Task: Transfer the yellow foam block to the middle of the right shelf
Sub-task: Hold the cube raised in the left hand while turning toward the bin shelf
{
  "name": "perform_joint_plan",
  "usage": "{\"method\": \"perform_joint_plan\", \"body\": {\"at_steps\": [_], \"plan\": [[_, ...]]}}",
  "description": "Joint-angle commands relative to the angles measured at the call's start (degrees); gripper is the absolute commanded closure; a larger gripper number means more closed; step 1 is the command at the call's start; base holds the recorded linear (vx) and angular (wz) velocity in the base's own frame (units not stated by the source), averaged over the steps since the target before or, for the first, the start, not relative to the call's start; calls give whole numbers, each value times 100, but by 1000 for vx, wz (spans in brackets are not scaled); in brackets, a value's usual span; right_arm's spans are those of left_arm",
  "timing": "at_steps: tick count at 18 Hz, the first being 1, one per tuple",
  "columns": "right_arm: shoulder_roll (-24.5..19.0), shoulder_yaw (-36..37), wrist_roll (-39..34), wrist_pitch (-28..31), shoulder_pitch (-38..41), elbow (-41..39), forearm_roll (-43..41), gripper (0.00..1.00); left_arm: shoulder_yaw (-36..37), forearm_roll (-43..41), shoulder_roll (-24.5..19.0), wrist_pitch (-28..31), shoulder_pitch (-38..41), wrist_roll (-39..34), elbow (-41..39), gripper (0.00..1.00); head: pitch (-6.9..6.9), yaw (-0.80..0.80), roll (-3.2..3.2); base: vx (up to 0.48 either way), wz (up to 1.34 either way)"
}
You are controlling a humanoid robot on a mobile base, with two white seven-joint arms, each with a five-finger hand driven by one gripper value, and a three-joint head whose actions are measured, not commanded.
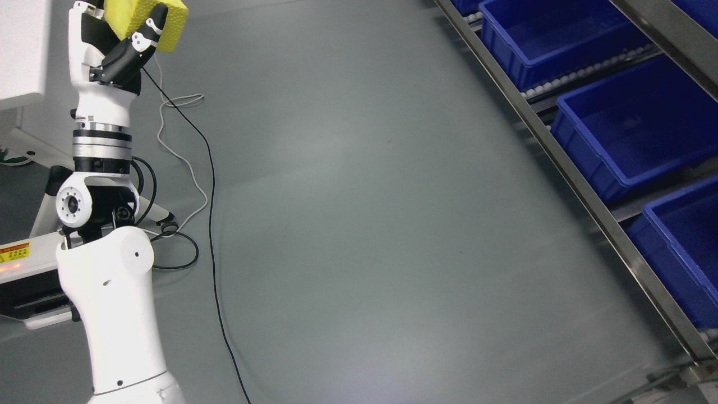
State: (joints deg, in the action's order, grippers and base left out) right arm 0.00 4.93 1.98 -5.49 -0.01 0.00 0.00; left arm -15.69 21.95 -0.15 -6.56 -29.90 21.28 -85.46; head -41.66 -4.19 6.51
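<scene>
Fingers (147, 35): black-and-white digits of the left hand, curled over the front face of the yellow foam block; grip closed on it.
Left hand (115, 47): raised at the upper left of the head view, palm side against the block.
Yellow foam block (147, 15): held aloft in the left hand at the top left corner, partly cut by the top edge; clear of the floor and well apart from the shelf.
Left arm (109, 269): white, rising from the bottom left edge through a silver wrist ring to the hand.
Cables (210, 185): one black, one white, lying on the floor just beside the arm.
Floor (364, 224): grey, fills the middle of the view.
Right shelf (589, 196): metal rail running diagonally along the right side; which tier shows cannot be told for certain.
Blue bins (628, 134): sit in a row on the shelf, open-topped; the interiors that show appear bare.
White furniture (19, 50): at the far left edge, only partly seen.
</scene>
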Motion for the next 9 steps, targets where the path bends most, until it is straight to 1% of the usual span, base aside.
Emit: {"method": "perform_joint_plan", "body": {"at_steps": [1, 3, 5, 9], "plan": [[100, -1, -5, 4, 10, -100, 18, 0, -127, -6, -85, 32, 55, -1, -234, 64, 0, 0, 0, 243, 415], [100, -1, -5, 4, 10, -100, 18, 0, -127, 3, -85, 32, 55, 8, -234, 64, 0, 0, 0, 274, 298], [100, -1, -5, 4, 10, -100, 18, 0, -127, -6, -85, 41, 28, 8, -234, 64, 0, 0, 0, 315, -26], [100, -1, -5, 4, 10, -100, 18, 0, -110, 3, -85, 50, 19, 8, -234, 64, 0, 0, 0, 400, -258]]}}
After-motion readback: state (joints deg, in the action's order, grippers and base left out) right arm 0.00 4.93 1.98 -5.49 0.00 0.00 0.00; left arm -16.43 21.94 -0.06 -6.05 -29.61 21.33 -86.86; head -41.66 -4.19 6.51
